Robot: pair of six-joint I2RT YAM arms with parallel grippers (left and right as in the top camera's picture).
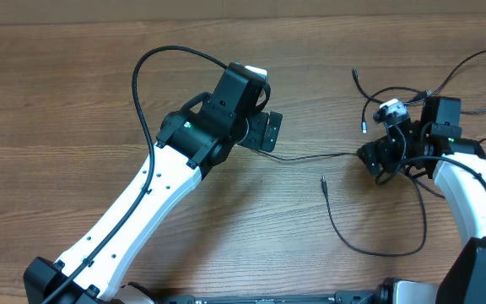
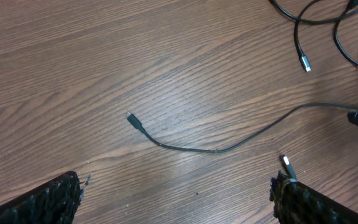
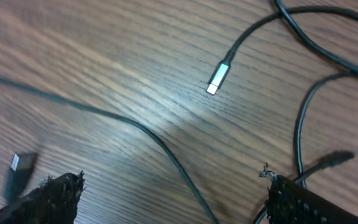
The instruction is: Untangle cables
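Several thin black cables lie on the wooden table. One cable point(image 1: 315, 155) runs from under my left gripper point(image 1: 267, 133) to my right gripper point(image 1: 375, 159). In the left wrist view the cable point(image 2: 216, 149) ends in a small plug at its left. My left gripper point(image 2: 176, 202) is open and empty above it. A second cable point(image 1: 369, 247) loops below the right arm, and its plug lies near centre. More cables tangle point(image 1: 395, 91) at the far right. My right gripper point(image 3: 173, 199) is open, with a cable point(image 3: 166, 149) passing between its fingers. A silvery plug point(image 3: 216, 81) lies ahead.
The left arm's thick black cable point(image 1: 154, 59) arcs over the table's upper left of centre. A loose plug point(image 2: 286, 165) lies by my left gripper's right finger. Another silvery tip point(image 2: 305, 62) lies further off. A blurred plug point(image 3: 18, 165) sits near my right gripper's left finger.
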